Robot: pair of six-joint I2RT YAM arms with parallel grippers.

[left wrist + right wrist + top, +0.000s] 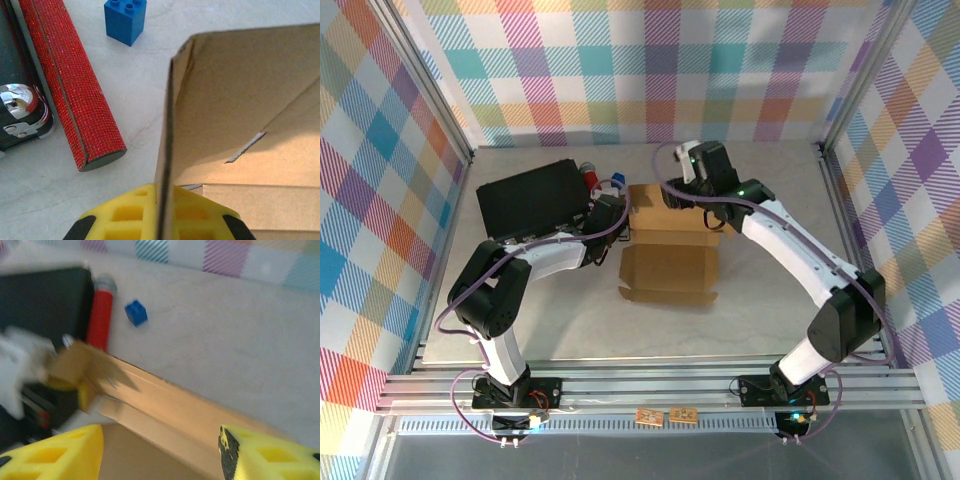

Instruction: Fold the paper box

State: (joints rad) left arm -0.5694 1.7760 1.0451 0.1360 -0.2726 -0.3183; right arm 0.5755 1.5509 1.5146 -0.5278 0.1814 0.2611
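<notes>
Top view, box: the brown corrugated-cardboard paper box (670, 245) sits mid-table with its walls partly raised and one broad flap lying flat toward the arm bases.
Top view, arms: the left arm bends low, with the left gripper (615, 212) at the box's left wall. The right arm reaches over, with the right gripper (708, 205) at the far right corner.
Left wrist, grip: the yellow fingers (125, 215) pinch the upright side wall (240, 100), probably to keep it standing.
Left wrist, beside: a red glittery cylinder (70, 85) and a blue toy brick (125, 20) lie apart from the box.
Right wrist, grip: the view is blurred. The yellow fingers (50, 450) are spread and hold nothing, poised over the long wall (165, 410), likely ready to press it.
</notes>
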